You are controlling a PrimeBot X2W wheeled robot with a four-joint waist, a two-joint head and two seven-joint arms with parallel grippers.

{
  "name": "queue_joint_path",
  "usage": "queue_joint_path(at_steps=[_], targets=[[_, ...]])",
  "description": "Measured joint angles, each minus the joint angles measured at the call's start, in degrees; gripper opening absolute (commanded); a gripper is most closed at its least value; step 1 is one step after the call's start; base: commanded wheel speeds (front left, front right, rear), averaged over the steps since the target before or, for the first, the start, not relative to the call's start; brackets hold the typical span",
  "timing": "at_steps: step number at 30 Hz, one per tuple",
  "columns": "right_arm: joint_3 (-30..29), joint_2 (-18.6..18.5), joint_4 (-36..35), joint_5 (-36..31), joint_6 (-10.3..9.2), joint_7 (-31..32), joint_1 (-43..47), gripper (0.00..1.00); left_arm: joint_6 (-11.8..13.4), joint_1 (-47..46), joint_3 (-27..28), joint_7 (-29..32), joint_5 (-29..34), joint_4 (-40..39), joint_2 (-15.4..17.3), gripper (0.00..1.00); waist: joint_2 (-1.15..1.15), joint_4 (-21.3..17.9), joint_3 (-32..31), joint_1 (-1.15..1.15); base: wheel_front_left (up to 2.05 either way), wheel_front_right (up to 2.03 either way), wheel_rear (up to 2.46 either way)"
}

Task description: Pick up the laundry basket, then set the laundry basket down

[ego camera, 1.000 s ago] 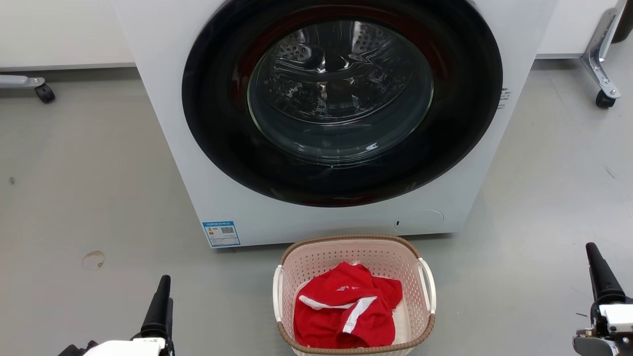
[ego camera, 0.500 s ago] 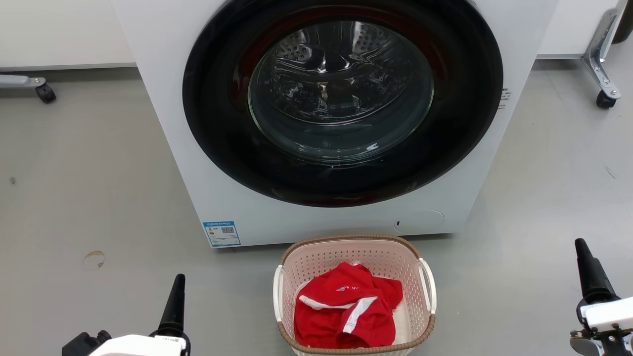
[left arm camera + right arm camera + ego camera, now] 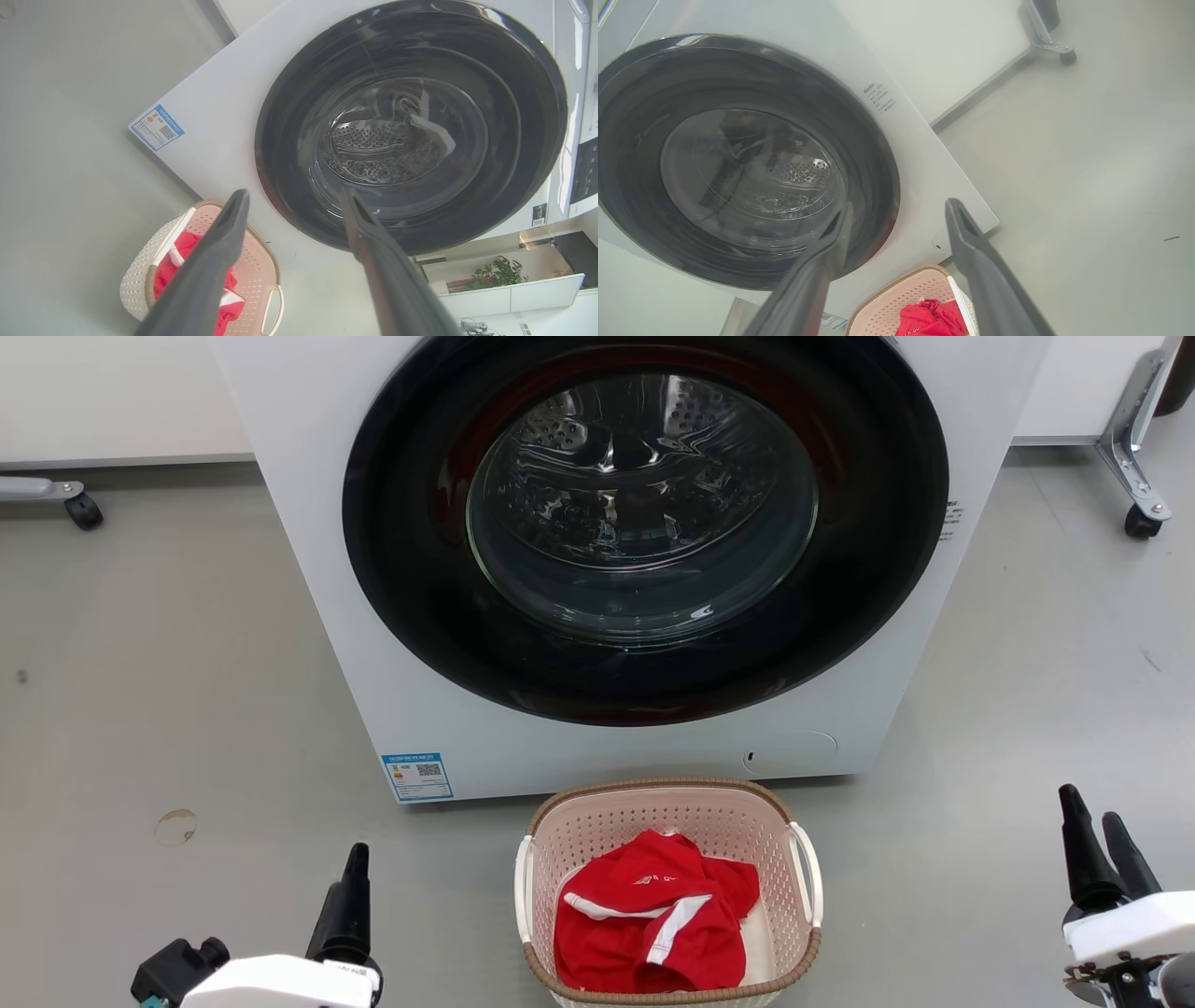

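The laundry basket [image 3: 597, 831] stands on the grey floor just in front of the washer, pale pink with a brown rim and white side handles; red clothing [image 3: 653, 915] lies in it. It also appears in the left wrist view [image 3: 135, 275] and the right wrist view [image 3: 887, 308]. My left gripper [image 3: 353, 873] is at the lower left, well left of the basket; its wrist view shows it [image 3: 294, 198] open and empty. At the lower right is my right gripper [image 3: 1088, 807], well clear of the basket; it [image 3: 899, 207] is open and empty.
The white washer [image 3: 317, 551] with its dark round door [image 3: 644, 523] shut rises directly behind the basket. Wheeled frame legs stand at the far left [image 3: 82, 509] and far right [image 3: 1141, 518]. Bare floor lies on both sides of the basket.
Both grippers have moved inward toward the basket: the left one rightward, the right one leftward and a little up. The basket has not moved.
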Motion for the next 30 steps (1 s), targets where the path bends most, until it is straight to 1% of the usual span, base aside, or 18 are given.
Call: queue_joint_path(at_steps=[14, 24, 30], targets=[[3.07, -0.71, -0.36, -11.06, 0.01, -2.54, 0.00, 1.00, 0.62, -0.51, -2.19, -2.48, 8.56, 0.52, 0.14, 1.00, 0.00, 0.07, 0.05, 0.00, 0.00, 0.00, 0.00], [4.35, -0.89, -0.63, -17.95, 0.04, -4.05, 0.01, 1.00, 1.49, -0.94, -3.42, -4.10, 15.47, 0.93, 0.19, 1.00, 0.00, 0.20, 0.14, 0.00, 0.00, 0.00, 0.00], [4.68, -1.02, -0.92, -22.15, 0.05, -5.16, 0.01, 1.00, 1.49, -1.62, -3.50, -5.02, 19.56, 0.99, 0.21, 1.00, 0.00, 0.30, 0.14, -0.01, 0.00, 0.00, 0.00]])
